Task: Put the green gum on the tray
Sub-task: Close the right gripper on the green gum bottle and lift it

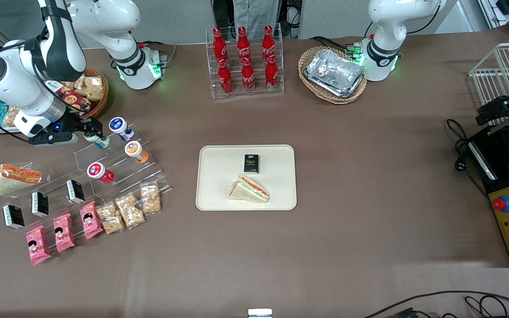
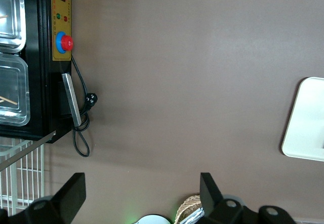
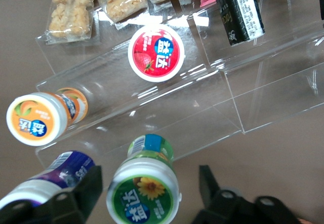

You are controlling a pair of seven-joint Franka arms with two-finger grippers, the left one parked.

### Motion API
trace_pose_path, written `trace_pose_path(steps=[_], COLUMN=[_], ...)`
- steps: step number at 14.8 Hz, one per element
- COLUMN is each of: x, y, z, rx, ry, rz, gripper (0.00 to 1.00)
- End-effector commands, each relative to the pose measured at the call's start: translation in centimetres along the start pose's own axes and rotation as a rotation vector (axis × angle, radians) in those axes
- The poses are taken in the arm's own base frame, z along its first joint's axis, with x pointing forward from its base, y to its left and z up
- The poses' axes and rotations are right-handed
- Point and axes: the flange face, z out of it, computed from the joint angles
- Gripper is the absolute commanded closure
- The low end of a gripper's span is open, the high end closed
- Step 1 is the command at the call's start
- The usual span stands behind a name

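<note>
The green gum (image 1: 100, 141) is a small white bottle with a green label and lid, and it stands on the top step of a clear acrylic stand (image 1: 117, 165) toward the working arm's end of the table. My right gripper (image 1: 94, 135) is open and low over it. In the right wrist view the gripper (image 3: 149, 196) straddles the green gum (image 3: 144, 196), with a gap between the lid and each finger (image 3: 85, 189). The cream-white tray (image 1: 219, 176) lies at mid-table and holds a sandwich (image 1: 249, 189) and a black packet (image 1: 251, 163). The tray's edge shows in the left wrist view (image 2: 306, 122).
A blue-lidded bottle (image 3: 45, 183) stands close beside the green gum, an orange-lidded one (image 3: 36, 118) and a red-lidded one (image 3: 155, 52) on lower steps. Snack packets (image 1: 128, 210) and black boxes (image 1: 75, 191) lie nearer the front camera. A cola rack (image 1: 245, 62) and foil trays (image 1: 334, 73) stand farther back.
</note>
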Motion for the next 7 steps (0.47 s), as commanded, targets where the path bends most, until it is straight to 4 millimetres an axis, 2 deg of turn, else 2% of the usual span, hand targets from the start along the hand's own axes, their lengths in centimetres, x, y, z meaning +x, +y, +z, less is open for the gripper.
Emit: trace_pose_path(steps=[1,7], x=[-0.28,-0.14], y=[0.18,0.22], z=[0.5,0.52], rx=[-0.016,-0.017], ry=[0.013,0.008], rz=[-0.006,-0.005], gripper=[0.38,0.73])
